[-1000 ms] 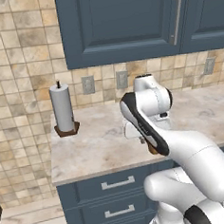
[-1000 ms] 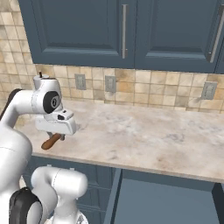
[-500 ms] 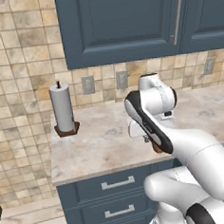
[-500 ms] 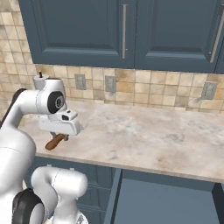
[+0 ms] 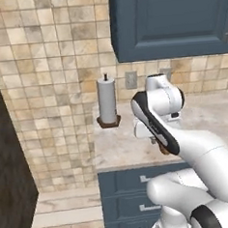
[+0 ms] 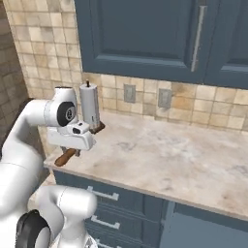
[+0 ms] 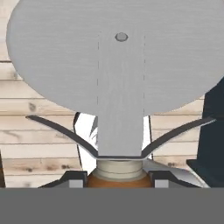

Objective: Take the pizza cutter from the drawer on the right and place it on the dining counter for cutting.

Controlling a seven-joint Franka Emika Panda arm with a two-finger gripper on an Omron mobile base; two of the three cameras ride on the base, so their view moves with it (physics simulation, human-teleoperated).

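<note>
Since half a second ago both base views have swung left: the paper towel roll (image 5: 106, 101) now sits mid-frame and a dark panel (image 5: 10, 158) fills the left edge, so I read that as the base turning, not the things shifting. Relative to the arm, the tool (image 6: 72, 147) looks unchanged, held out over the front edge of the kitchen counter (image 6: 169, 164) backed by tan tiles.

Tool is closed on the pizza cutter (image 7: 120, 78). In the hand view the grey wheel fans out ahead of the fingers and the brown handle top sits between them. From the right base view the brown handle (image 6: 65, 157) pokes out below and to the side of the tool, tilted.

Cutter is carried clear of the surface, likely so it can travel with the base. Judging by the task, transport to the dining counter is under way; placing remains.
</note>
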